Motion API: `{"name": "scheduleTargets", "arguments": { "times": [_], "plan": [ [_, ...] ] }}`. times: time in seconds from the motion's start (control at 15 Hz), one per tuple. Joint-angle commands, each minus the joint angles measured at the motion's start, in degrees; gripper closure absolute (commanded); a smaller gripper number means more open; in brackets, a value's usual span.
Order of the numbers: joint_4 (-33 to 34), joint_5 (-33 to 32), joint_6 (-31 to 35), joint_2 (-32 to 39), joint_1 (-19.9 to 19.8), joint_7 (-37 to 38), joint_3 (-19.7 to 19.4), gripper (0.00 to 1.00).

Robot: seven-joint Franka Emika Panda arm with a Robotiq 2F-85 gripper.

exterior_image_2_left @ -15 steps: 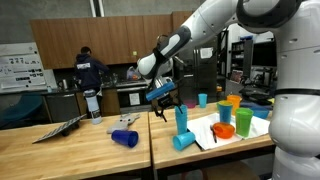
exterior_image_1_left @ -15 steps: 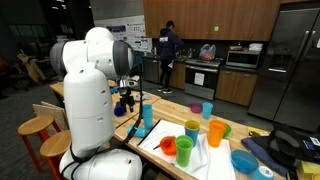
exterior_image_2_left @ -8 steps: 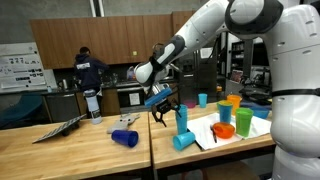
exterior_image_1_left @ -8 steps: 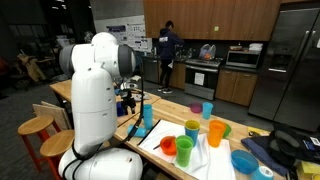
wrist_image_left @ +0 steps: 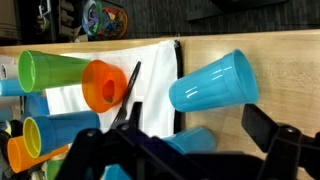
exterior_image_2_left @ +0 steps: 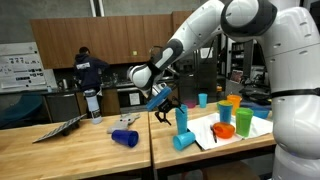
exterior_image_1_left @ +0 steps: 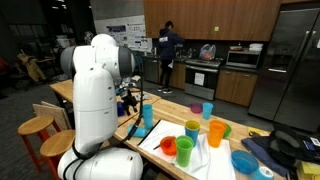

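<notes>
While the gripper (exterior_image_2_left: pixel 163 107) is being held above the wooden table (exterior_image_2_left: pixel 60 150) with its jaws spread wide and nothing between them, a light blue cup (wrist_image_left: pixel 212 82) is being shown on its side close beneath it in the wrist view, its narrower end just beside the edge of a white cloth (wrist_image_left: pixel 155 65). An orange cup (wrist_image_left: pixel 104 85) and a green cup (wrist_image_left: pixel 50 70) are being seen side by side on that cloth, and a dark blue cup (exterior_image_2_left: pixel 125 138) is being seen lying apart on the bare wood in an exterior view.
</notes>
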Motion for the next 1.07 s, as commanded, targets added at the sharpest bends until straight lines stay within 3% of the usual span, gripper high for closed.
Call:
{"name": "scheduleTargets", "arguments": {
  "times": [0.0,0.6,1.0],
  "plan": [
    [0.2,0.1,-0.1,0.1,0.8,-0.1,-0.8,0.00],
    [-1.8,2.1,1.7,-1.7,-0.4,1.4,-1.8,0.00],
    [-1.3,-2.0,-3.0,0.1,1.0,-2.6,-1.6,0.00]
  ]
}}
